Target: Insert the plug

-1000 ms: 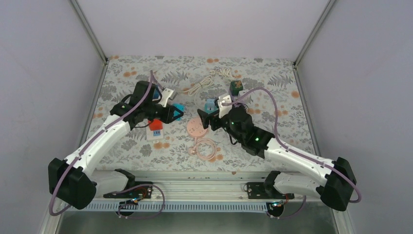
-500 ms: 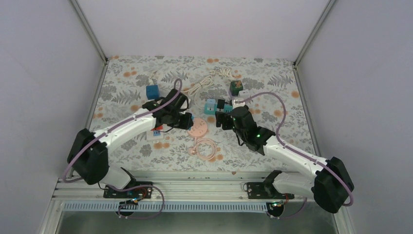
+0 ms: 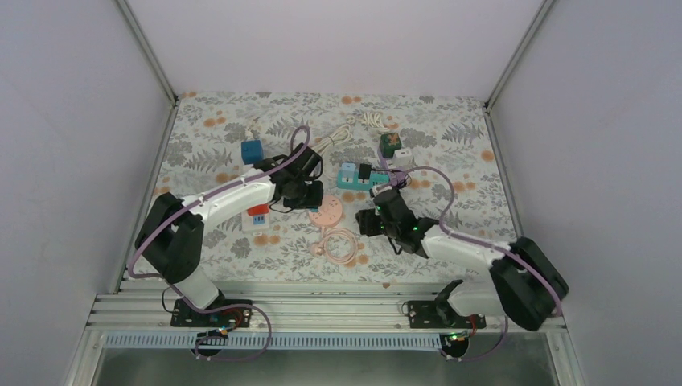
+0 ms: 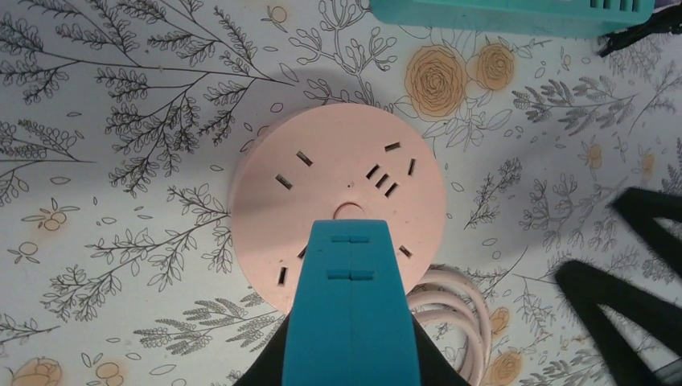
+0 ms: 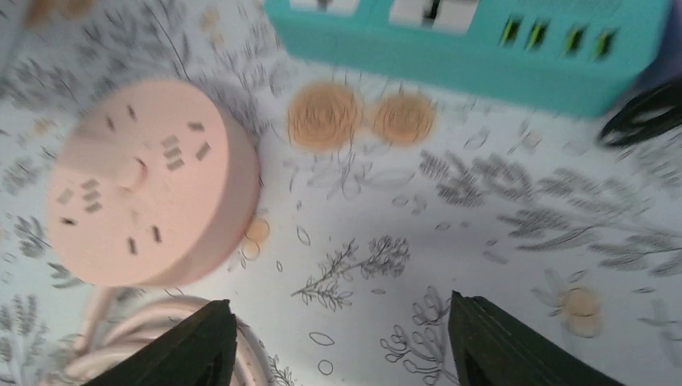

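My left gripper [image 3: 311, 195] is shut on a blue plug [image 4: 351, 305] and holds it over the near edge of the round pink socket [image 4: 338, 185], which lies flat with several slots facing up. I cannot tell whether the plug's prongs touch the socket. The socket also shows in the top view [image 3: 326, 213] and in the right wrist view [image 5: 145, 185]. My right gripper [image 3: 367, 223] is open and empty, low over the mat just right of the socket; its dark fingers [image 5: 515, 346] stand wide apart.
A teal power strip [image 3: 354, 175] lies behind the socket, and shows in the right wrist view [image 5: 482, 48]. The socket's pink cable [image 3: 342, 244] is coiled in front. A red and white adapter [image 3: 257, 215], a blue cube [image 3: 252, 150], a green cube [image 3: 390, 143] and a white cord [image 3: 342, 133] lie around.
My left gripper has carried the blue plug to the right, to over the pink socket. My right gripper has moved from by the teal strip towards the front, down beside the socket.
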